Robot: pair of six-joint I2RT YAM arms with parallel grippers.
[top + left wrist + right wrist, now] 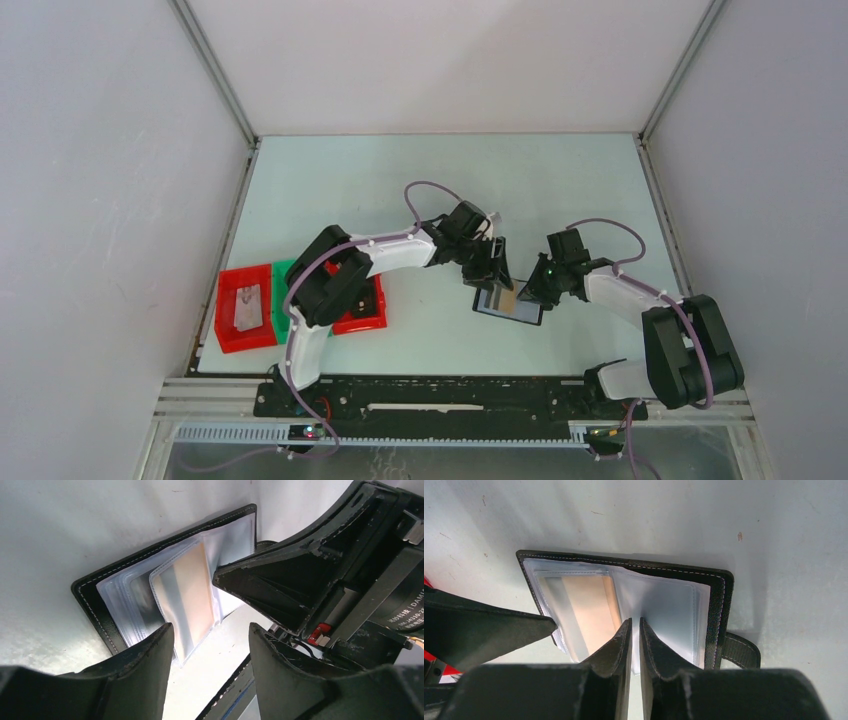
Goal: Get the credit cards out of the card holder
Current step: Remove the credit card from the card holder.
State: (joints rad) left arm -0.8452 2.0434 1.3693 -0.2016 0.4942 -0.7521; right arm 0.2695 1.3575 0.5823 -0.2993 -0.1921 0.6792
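left gripper (211, 630) half open, empty, facing tan card (192, 595) | right gripper (635, 622) nearly closed, seemingly pinning card holder (719, 610) open

overhead wide, wrists close on card holder (664, 610)

One card holder (508, 303), just off table centre toward 4 o'clock; one tan card (589, 605) in its clear sleeves, maybe a grey one beside it, though glare makes that unsure. Two grippers: left gripper (492, 268) at the holder's 11 o'clock, right gripper (530, 292) at its 2 o'clock. Trays at the table's 8 o'clock: two red trays (228, 335), one green tray (283, 272).
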